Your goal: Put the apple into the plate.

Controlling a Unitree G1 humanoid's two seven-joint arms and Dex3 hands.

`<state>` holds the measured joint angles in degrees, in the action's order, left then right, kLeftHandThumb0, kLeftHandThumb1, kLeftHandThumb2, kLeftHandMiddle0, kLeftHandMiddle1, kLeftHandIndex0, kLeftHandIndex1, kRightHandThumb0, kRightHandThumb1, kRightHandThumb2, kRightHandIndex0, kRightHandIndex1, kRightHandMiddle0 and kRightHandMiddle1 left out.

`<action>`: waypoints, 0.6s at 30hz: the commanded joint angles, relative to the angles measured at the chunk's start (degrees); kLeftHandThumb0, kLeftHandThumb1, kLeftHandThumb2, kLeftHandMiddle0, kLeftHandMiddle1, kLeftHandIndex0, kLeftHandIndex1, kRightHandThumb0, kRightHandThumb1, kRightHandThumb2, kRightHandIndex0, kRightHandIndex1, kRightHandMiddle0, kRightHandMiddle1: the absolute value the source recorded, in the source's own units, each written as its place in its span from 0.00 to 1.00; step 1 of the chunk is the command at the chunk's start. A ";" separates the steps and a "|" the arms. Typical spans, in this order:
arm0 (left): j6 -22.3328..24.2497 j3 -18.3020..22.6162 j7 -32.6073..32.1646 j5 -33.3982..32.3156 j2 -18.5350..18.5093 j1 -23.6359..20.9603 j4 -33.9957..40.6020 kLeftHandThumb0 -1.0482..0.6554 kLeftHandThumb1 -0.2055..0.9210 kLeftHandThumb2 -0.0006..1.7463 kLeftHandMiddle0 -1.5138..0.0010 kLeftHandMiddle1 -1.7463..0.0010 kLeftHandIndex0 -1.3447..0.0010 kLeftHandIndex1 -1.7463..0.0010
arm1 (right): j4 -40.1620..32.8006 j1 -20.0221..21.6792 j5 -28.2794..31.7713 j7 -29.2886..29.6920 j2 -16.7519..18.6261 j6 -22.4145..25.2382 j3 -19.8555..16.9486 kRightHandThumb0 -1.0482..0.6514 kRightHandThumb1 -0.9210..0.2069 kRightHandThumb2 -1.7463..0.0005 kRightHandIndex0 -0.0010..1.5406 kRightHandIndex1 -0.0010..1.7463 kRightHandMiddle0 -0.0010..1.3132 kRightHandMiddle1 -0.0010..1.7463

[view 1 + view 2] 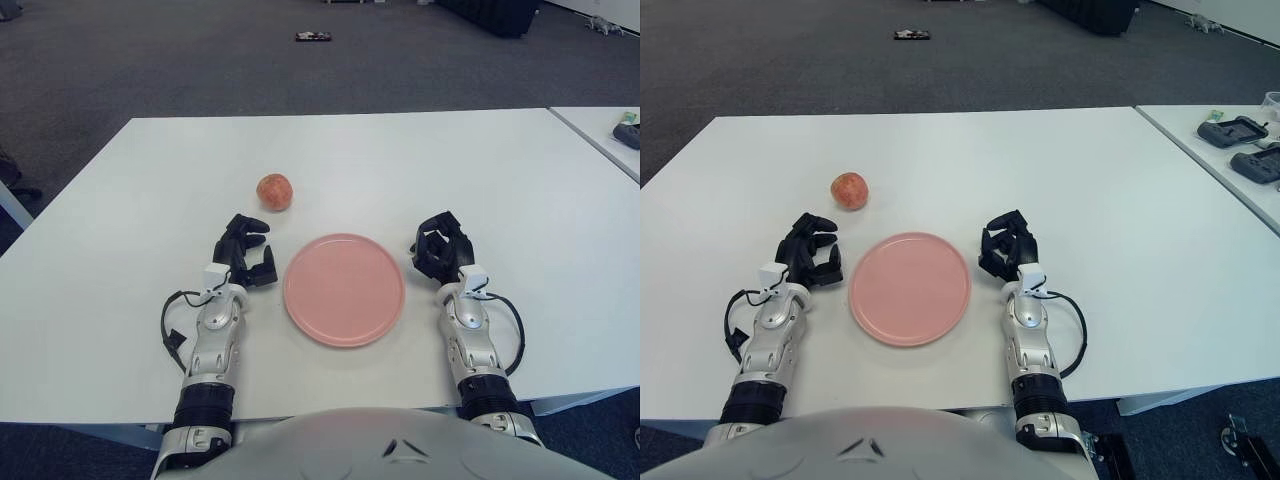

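Step in hand: none begun, by the look of it; approach to the apple (274,191) not yet started.

Apple sits on the white table (120,220), beyond and to the left of the pink plate (344,289), apart from its rim. Plate holds nothing.

Left hand (243,252) shows just left of the plate, near side of the apple, close but not touching it. Fingers curled inward, holding nothing. Right hand (442,248) shows just right of the plate, fingers likewise curled and gripping nothing. Whether either hand touches the table cannot be told.

Next move, as judged: left hand is the nearer one. It would need to uncurl its fingers, reach forward and slightly right to the apple, close round it, lift, then carry it back and right over the plate rim and release. Apple is round and may roll if nudged before the fingers close.

Surroundings: a second table (1200,150) at the right edge with dark devices (1232,130) on it; a small dark object (313,37) on the carpet far behind. Nothing lies between apple and plate; path looks free.
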<state>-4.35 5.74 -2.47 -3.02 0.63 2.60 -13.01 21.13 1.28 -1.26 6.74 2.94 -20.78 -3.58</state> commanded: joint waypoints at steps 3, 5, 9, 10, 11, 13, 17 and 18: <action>1.94 0.43 -0.10 -0.07 -0.24 1.01 -2.81 0.61 0.31 0.86 0.54 0.00 0.57 0.04 | 0.11 -0.28 -0.09 0.73 0.13 1.95 -0.23 0.38 0.27 0.46 0.36 0.92 0.29 1.00; 1.65 0.51 -0.29 0.01 -0.22 0.92 -2.78 0.61 0.31 0.86 0.54 0.00 0.57 0.04 | -0.11 -0.34 -0.01 0.85 0.24 2.27 -0.22 0.38 0.26 0.46 0.36 0.92 0.29 1.00; 1.95 0.67 -0.90 0.21 -0.15 0.62 -1.23 0.61 0.31 0.87 0.54 0.00 0.58 0.02 | 0.01 -0.31 0.10 0.94 0.36 1.60 -0.18 0.38 0.26 0.46 0.37 0.92 0.29 1.00; 2.16 0.72 -1.00 0.21 -0.15 0.53 -0.80 0.61 0.33 0.86 0.55 0.00 0.59 0.01 | 0.11 -0.27 0.09 0.94 0.38 1.33 -0.17 0.38 0.27 0.46 0.37 0.92 0.29 1.00; 2.40 0.83 -1.21 0.29 -0.25 0.23 -0.26 0.61 0.34 0.85 0.55 0.00 0.60 0.01 | 0.26 -0.25 0.16 0.82 0.38 0.93 -0.15 0.38 0.27 0.46 0.37 0.92 0.29 1.00; 2.72 0.98 -1.45 0.39 -0.39 -0.10 0.35 0.61 0.39 0.82 0.58 0.00 0.64 0.00 | 0.41 -0.22 0.22 0.68 0.38 0.52 -0.12 0.38 0.27 0.46 0.37 0.93 0.29 1.00; 2.66 1.53 -2.56 1.47 -1.44 -2.00 1.33 0.61 0.44 0.78 0.59 0.02 0.68 0.00 | 0.68 -0.09 0.17 0.73 0.41 0.63 -0.11 0.38 0.27 0.45 0.36 0.94 0.29 1.00; 2.38 1.75 -2.79 1.72 -1.83 -2.67 1.27 0.61 0.44 0.77 0.59 0.03 0.68 0.00 | 0.78 -0.05 0.09 0.78 0.40 0.67 -0.08 0.38 0.27 0.45 0.36 0.94 0.29 1.00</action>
<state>-2.69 6.56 -4.03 -2.22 0.34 1.97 -11.70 20.79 1.28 -1.23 7.36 3.22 -20.54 -3.54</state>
